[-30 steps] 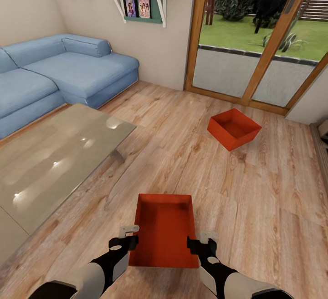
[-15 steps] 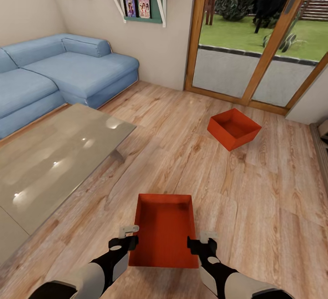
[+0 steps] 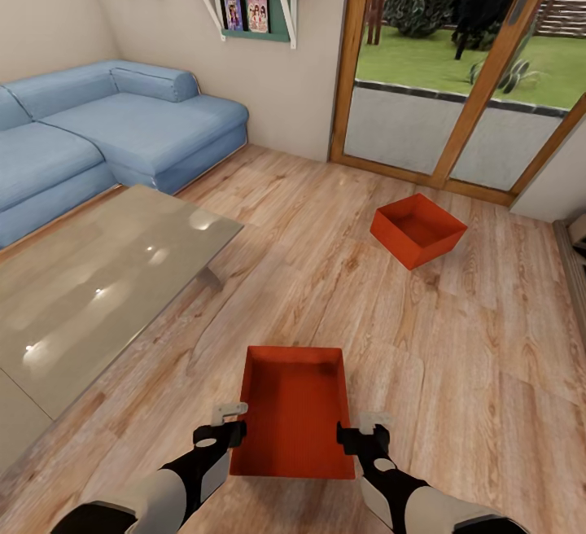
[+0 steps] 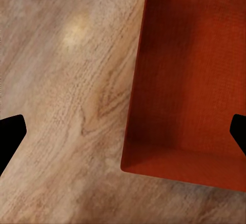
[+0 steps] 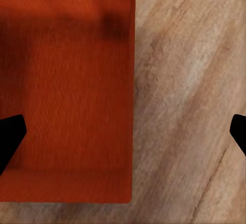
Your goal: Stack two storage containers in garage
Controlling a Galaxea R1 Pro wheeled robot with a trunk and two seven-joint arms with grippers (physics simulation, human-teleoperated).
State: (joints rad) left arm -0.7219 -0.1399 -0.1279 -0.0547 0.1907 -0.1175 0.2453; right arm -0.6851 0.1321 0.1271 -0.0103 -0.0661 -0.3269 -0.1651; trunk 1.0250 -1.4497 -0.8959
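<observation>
Two orange-red storage containers lie on the light wood plank flooring of the living room. The near container sits directly in front of the robot, between the arms; the far container rests well apart, close to the wood-framed glass doors. A blue sofa and a glass coffee bench occupy the left of the head view.

Claw state: the left claw is spread apart, straddling the near container's left wall, one fingertip over the floor and the other over the interior, as the left wrist view confirms. The right claw is likewise spread apart across the right wall, with the bin under one fingertip and floor under the other. Neither is clamped on anything.

Handling assessment: the container appears a stiff, thin-walled, lidless bin, empty and therefore probably light. Its width calls for a two-handed lift. The plain straight walls offer no handles or lip; judged best hold is a pinch on each opposite side wall at the rim, near mid-length. Smooth walls may slip, and uneven lifting could tilt the bin.
</observation>
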